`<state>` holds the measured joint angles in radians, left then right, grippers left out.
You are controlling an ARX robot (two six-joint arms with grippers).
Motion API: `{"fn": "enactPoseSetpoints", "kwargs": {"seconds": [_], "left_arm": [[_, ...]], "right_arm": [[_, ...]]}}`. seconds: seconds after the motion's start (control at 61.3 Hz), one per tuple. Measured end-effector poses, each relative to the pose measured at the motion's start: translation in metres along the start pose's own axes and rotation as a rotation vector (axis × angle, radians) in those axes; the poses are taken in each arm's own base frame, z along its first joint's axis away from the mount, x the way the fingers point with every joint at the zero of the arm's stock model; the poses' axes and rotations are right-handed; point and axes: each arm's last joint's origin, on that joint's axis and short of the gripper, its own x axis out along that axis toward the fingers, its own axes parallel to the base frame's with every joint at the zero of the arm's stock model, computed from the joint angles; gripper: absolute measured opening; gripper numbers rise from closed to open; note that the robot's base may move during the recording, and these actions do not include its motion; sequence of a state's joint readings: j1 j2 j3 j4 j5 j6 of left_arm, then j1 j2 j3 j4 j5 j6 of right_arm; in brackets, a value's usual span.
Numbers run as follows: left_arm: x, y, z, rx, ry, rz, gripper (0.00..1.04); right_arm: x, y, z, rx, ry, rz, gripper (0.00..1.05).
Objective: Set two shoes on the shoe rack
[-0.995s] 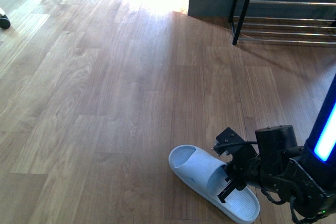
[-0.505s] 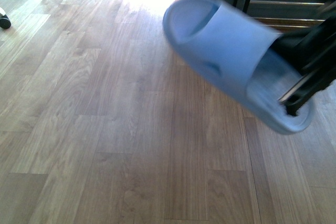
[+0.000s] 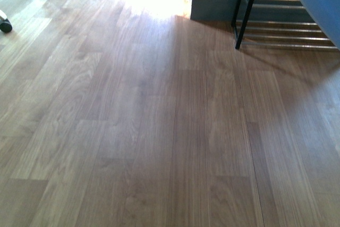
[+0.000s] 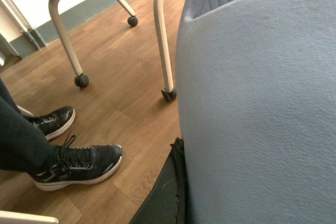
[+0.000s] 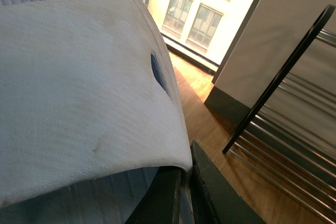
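Two sandals are aloft: your right gripper (image 5: pixel 185 187) pinches one slide sandal (image 5: pixel 79 77) by its strap, held high before the shoe rack (image 3: pixel 276 25) for shelving. Your left gripper (image 4: pixel 168 187) seemingly clamps the second sandal (image 4: pixel 252 103), with no shoe rack in its view.

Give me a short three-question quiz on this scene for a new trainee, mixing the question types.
1. True or false: the pale blue moulded slide sandal in the right pincer rests on the black-framed shoe rack with silver rods.
2. In the left wrist view, the bystander wears: A black lace-up sneakers, B brown boots, C red sandals.
3. Fill in: the left pincer holds a second pale blue slide sandal above a ____ floor.
Key: 1 false, it is aloft; 2 A; 3 wooden.
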<state>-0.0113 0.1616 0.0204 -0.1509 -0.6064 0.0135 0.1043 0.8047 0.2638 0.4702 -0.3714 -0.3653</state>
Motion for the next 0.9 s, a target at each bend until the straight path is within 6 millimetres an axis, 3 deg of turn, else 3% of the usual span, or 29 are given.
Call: {"fn": "enactPoseSetpoints", "kwargs": {"seconds": [0.897], "left_arm": [[0.0,-0.0001,0.0,0.0,0.0,-0.003,0.02]], "right_arm": [[0.0001,0.0,-0.0006,0.005,0.003,-0.001,0.01]]}}
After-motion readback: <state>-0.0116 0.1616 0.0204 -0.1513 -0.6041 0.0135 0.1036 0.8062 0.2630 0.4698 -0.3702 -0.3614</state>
